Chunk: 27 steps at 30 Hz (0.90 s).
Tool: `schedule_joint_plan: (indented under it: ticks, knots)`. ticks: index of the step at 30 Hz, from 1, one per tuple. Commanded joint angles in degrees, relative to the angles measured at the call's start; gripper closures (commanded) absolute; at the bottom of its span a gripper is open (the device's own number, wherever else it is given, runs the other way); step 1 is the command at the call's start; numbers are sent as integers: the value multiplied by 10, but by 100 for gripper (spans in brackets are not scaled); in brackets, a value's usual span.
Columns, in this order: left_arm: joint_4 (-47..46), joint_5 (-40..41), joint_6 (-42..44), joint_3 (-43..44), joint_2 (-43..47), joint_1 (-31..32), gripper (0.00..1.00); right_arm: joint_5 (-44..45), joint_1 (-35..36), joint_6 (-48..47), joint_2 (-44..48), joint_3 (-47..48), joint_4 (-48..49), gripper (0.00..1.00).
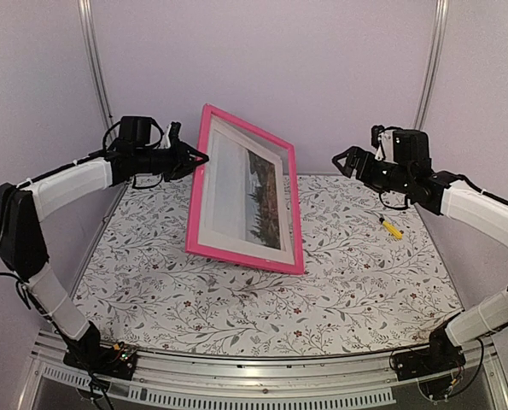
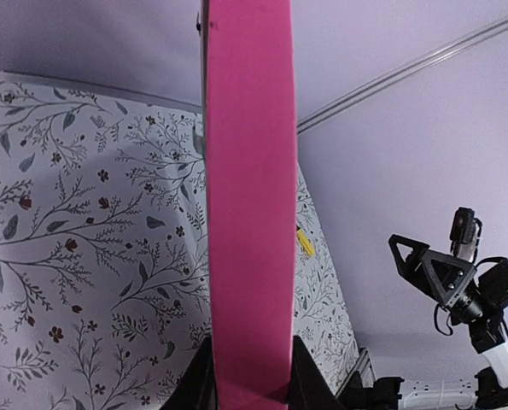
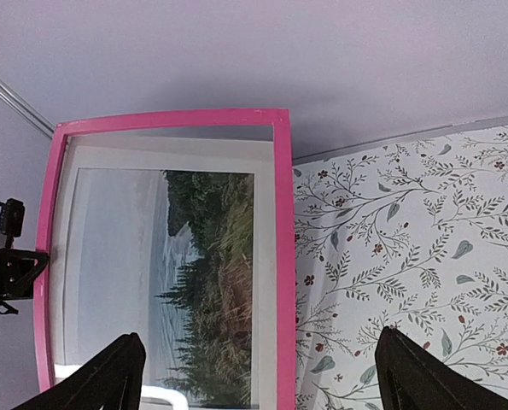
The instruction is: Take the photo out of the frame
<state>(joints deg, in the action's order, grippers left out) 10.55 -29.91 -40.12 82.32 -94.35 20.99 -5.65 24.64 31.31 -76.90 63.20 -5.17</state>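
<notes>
One frame point(image 1: 245, 256) (one photo point(image 1: 262, 198) inside)

A robot lab booth: plain lilac walls point(image 1: 322, 68), aluminium rail point(image 1: 262, 363), floral-papered table point(image 1: 236, 316).

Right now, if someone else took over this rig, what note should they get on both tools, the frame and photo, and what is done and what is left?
Left tool: shut on the left edge of the pink frame, holding it stood up and tilted. The frame's lower edge is off the table.
Right tool: open and empty, in the air to the frame's right, facing its front.
Photo: inside the frame.
Done: frame gripped and stood up.
Left: get the photo out of the frame; nothing has been removed yet.
</notes>
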Motion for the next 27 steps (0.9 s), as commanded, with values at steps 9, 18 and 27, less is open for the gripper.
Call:
schedule_joint_plan:
  ticks: [9,18,27]
  knots:
    - [-366,-249,-221,-229,-88,-100,100,-106,2,23,-113,-3,-14,4]
    - [-349,-271,-169,-283,-168,-157,100,-123,28,22,-185,-22,3,4]
    - [-67,-226,37,-225,-204,-241,100,-133,68,30,-243,-15,35,5]
